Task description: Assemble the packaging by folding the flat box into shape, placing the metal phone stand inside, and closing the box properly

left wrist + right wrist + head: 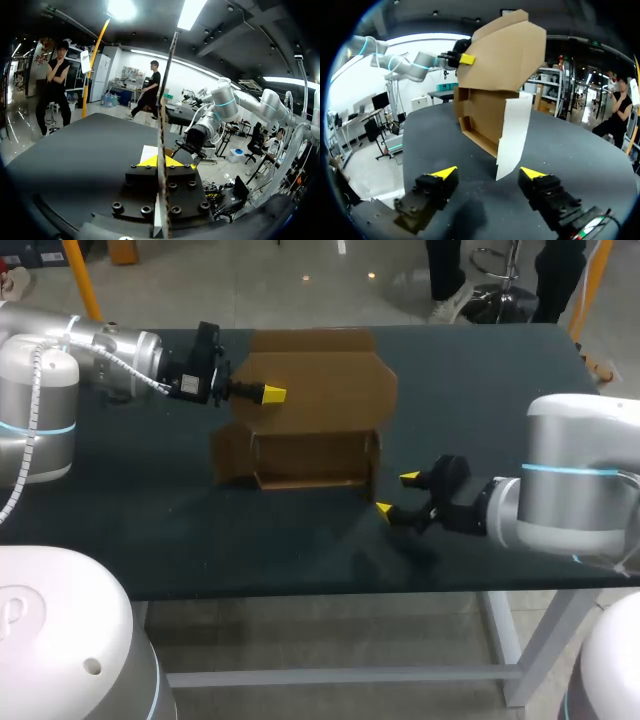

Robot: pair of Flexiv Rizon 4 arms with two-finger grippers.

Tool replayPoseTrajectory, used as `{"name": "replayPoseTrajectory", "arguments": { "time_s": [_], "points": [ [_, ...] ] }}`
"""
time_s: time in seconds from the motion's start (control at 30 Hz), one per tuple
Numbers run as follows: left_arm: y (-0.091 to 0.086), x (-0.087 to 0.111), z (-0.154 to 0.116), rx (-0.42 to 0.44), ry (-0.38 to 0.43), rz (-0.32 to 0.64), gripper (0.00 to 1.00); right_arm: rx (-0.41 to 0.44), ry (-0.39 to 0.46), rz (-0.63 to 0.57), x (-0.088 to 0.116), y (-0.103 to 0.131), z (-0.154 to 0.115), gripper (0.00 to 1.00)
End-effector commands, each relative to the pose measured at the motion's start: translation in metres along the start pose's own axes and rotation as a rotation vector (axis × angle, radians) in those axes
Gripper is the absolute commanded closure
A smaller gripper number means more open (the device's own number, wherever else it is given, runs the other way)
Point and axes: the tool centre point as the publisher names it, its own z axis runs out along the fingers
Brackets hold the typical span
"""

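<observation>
Head view: folding step in hand; box (310, 455) half-formed mid tabletop (150, 530); my left pincer (272, 393) clenched on raised lid flap (320, 380); right pincer (395, 495) released, just beside box's near corner; next, I judge: right pincer tucks side flap (512, 135) inward.

The cardboard box (315, 410) is showing plain brown, with one flap (512, 135) showing white. The left gripper (272, 393) and right gripper (397, 493) are wearing black with yellow tips. The table (150, 530) is looking dark greenish-black.
</observation>
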Motion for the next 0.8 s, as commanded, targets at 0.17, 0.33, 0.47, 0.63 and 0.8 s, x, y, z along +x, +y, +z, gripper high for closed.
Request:
{"name": "replayPoseTrajectory", "arguments": {
  "time_s": [0.17, 0.33, 0.47, 0.63, 0.8],
  "points": [
    [0.003, -0.001, 0.001, -0.002, 0.003, -0.001, 1.0, -0.028, 0.127, 0.003, -0.008, 0.005, -0.03, 0.16],
    [0.003, -0.001, 0.001, -0.002, 0.003, -0.001, 1.0, -0.002, 0.176, -0.028, -0.014, 0.006, -0.041, 0.15],
    [0.003, -0.001, 0.001, -0.002, 0.003, -0.001, 1.0, 0.015, 0.213, -0.053, -0.022, 0.007, -0.047, 0.18],
    [0.003, -0.001, 0.001, -0.002, 0.003, -0.001, 1.0, 0.021, 0.258, -0.081, -0.026, 0.008, -0.043, 0.2],
    [0.003, -0.001, 0.001, -0.002, 0.003, -0.001, 1.0, 0.025, 0.293, -0.107, -0.032, 0.008, -0.035, 0.36]
  ]
}}
